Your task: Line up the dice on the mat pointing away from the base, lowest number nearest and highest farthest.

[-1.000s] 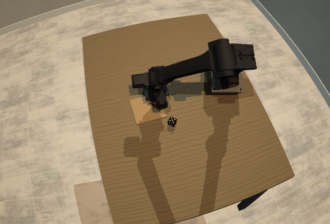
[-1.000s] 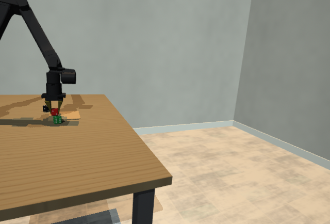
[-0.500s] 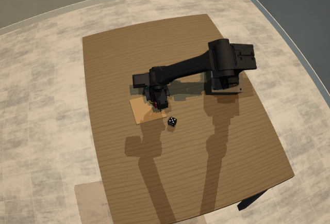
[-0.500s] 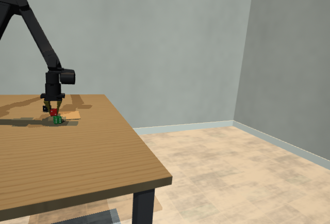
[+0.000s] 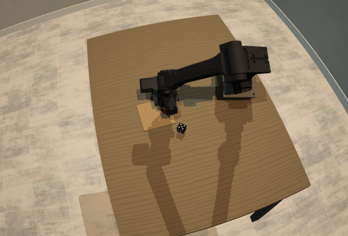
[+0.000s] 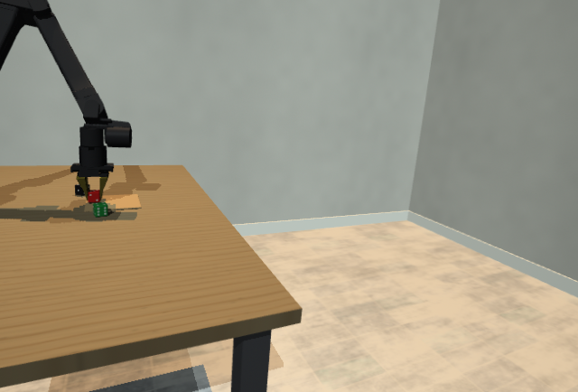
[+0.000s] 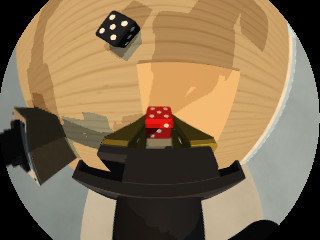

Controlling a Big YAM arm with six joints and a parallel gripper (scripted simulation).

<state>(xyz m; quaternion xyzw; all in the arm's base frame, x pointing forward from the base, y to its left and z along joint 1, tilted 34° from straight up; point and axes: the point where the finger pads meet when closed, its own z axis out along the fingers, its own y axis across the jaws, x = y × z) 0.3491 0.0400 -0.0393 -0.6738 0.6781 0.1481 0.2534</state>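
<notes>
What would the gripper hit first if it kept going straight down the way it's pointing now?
The gripper points straight down, shut on the red die. Most likely the die would land on the tan mat. The green die sits close below, though, and depth is unclear.
</notes>
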